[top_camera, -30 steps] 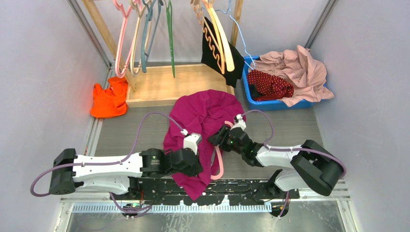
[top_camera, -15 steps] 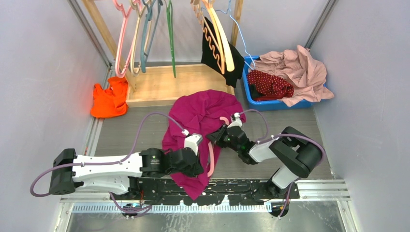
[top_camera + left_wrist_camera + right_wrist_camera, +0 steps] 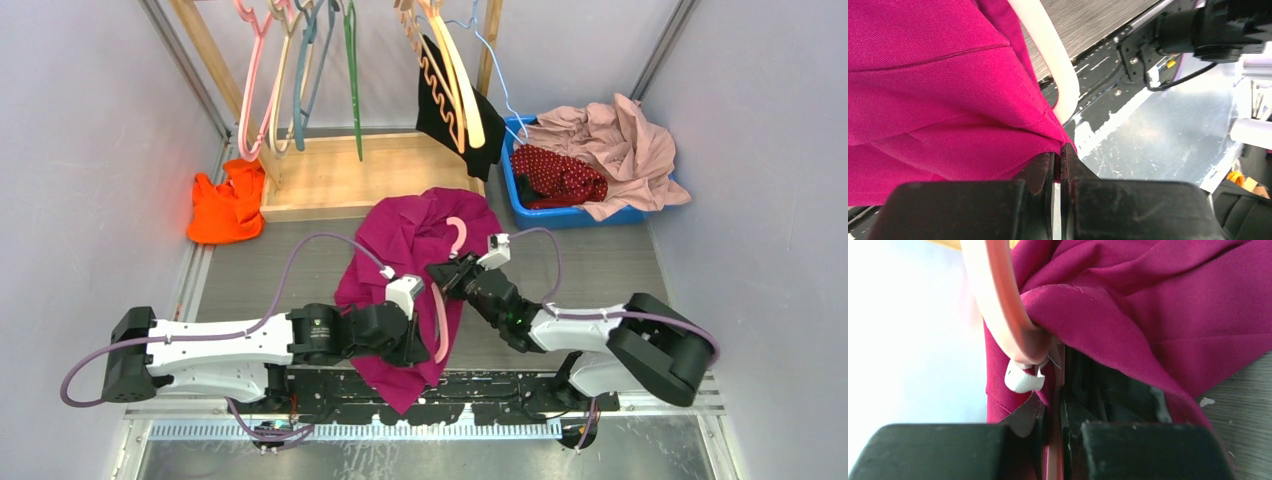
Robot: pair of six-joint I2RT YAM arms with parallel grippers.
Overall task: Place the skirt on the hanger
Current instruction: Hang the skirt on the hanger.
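We hold a magenta garment [image 3: 410,235] between the 2 arms so that its edge is spread for the hanger [image 3: 998,305]. The hanger lies partly under the cloth, its hook showing at the far side. The left gripper [image 3: 1058,156] is pinched tight on the garment's near edge, anchoring it. The right gripper [image 3: 1052,412] is nearly closed on the hanger's thin bar, with a fold of cloth caught alongside, so we judge it is steering the hanger. The left arm lies low, stretched rightward along the near edge. The right arm doubles back at the elbow, forearm reaching left and away. The dotted skirt [image 3: 560,175] lies in the blue bin [image 3: 565,217], well apart from both grippers.
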